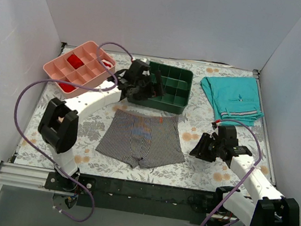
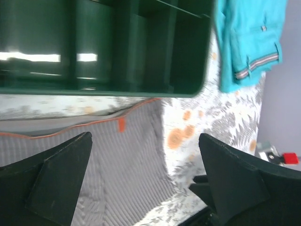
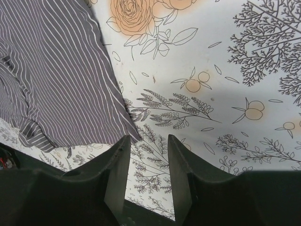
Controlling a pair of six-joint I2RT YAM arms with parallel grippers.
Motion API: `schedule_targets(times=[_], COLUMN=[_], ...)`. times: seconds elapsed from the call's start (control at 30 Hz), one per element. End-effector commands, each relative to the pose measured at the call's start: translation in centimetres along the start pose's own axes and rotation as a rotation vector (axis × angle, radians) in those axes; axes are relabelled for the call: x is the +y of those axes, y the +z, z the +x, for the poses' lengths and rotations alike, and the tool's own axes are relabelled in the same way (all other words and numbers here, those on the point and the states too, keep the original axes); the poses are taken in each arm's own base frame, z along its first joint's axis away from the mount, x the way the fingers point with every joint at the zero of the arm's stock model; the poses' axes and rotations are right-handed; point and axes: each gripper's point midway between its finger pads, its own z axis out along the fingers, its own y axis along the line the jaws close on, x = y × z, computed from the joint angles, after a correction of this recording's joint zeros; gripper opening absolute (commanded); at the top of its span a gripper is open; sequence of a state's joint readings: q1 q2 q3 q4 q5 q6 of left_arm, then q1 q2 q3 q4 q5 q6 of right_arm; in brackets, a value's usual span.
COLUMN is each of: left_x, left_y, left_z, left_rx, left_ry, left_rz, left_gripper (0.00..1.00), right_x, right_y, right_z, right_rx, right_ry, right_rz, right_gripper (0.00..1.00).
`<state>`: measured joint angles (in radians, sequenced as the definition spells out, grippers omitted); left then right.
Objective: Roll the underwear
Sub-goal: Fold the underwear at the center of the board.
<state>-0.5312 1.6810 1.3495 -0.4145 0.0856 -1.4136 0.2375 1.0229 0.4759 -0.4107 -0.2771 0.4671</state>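
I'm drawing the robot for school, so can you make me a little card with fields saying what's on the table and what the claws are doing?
Underwear: grey pinstriped cloth boxer briefs, flat, not rolled
Left claw: wide open, empty, over the waistband
Right claw: open, empty, beside the briefs' edge
Behind: dark green plastic divided tray, pink plastic divided tray
Far right: folded teal shorts

Top view: high over the table's [image 1: 187, 173] near edge, looking down on all of it; wrist views, close, share the underwear [image 1: 143, 138]: left over its far edge, right over its near right corner.
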Motion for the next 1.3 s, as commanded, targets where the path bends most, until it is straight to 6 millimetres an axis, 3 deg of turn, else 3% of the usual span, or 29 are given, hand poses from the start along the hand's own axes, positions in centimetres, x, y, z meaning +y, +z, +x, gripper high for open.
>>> schedule_targets(times=[0.0, 0.1, 0.13, 0.17, 0.2, 0.47, 0.63, 0.93, 1.27], left_x=[-4.3, -6.5, -6.3, -7.1, -7.5, -8.1, -8.1, -6.4, -6.1], left_y=[2.1, 4.0, 5.2, 5.4, 5.8, 9.5, 10.6, 12.1, 12.2], left_z=[5.0, 6.5, 7.5, 6.9, 7.6, 9.9, 11.0, 12.0, 12.2], left_rx=[0.136, 0.161, 0.182, 0.162, 0.172, 0.179, 0.171, 0.164, 0.164], left_ry=[0.044, 0.072, 0.079, 0.087, 0.097, 0.126, 0.128, 0.128, 0.123], left_rz=[0.001, -0.008, -0.03, -0.033, -0.038, -0.124, -0.168, -0.243, -0.257], left_gripper=[0.96, 0.92, 0.89, 0.86, 0.81, 0.64, 0.56, 0.53, 0.49], right_x=[0.5, 0.6, 0.5, 0.6, 0.6, 0.9, 1.2, 1.4, 1.5], right_y=[0.2, 0.3, 0.3, 0.4, 0.4, 0.4, 0.3, 0.0, 0.0], right_z=[-0.3, -0.5, -0.5, -0.6, -0.6, 0.2, 1.0, 0.9, 0.9], right_rx=[-0.01, -0.014, -0.014, -0.015, -0.013, 0.007, 0.029, 0.018, 0.015], right_ry=[-0.024, -0.035, -0.037, -0.045, -0.047, -0.088, -0.116, -0.127, -0.136], right_rz=[-0.037, -0.039, -0.04, -0.043, -0.045, -0.088, -0.12, -0.133, -0.14], right_gripper=[0.44, 0.43, 0.43, 0.42, 0.42, 0.4, 0.4, 0.39, 0.39])
